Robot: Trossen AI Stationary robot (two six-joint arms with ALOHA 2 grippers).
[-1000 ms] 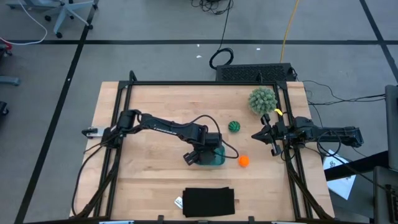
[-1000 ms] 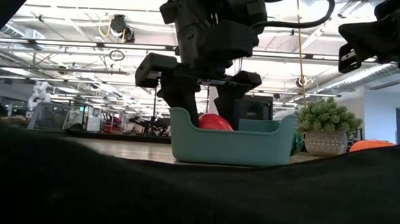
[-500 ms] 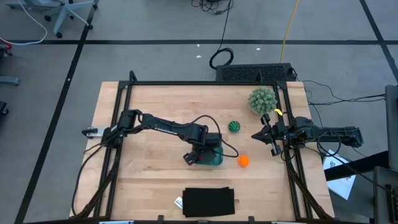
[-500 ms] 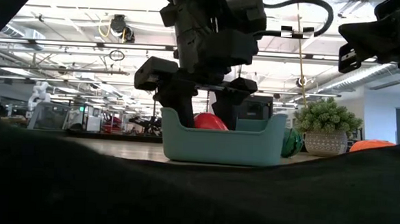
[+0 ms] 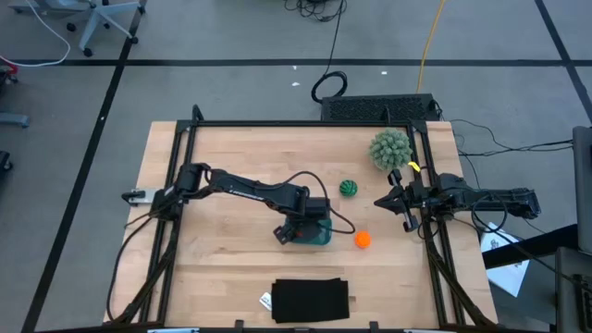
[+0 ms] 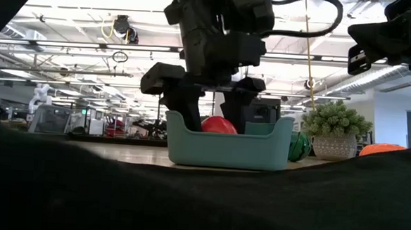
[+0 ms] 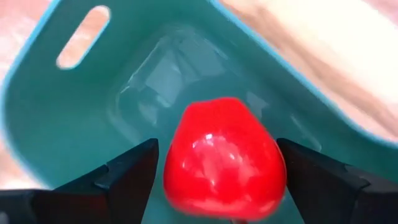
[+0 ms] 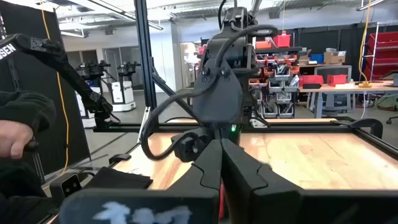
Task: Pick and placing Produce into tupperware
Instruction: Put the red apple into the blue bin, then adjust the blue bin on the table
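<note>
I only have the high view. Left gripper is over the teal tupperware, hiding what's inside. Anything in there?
Observer: Yes, the red piece sits inside the tupperware, between the left gripper fingers.
Operator: Gripped?
Observer: Left wrist view shows a thin gap on the left side only; the fingers stand open.
Operator: Right gripper?
Observer: The right gripper is shut and empty, waiting at the table's right edge.
</note>
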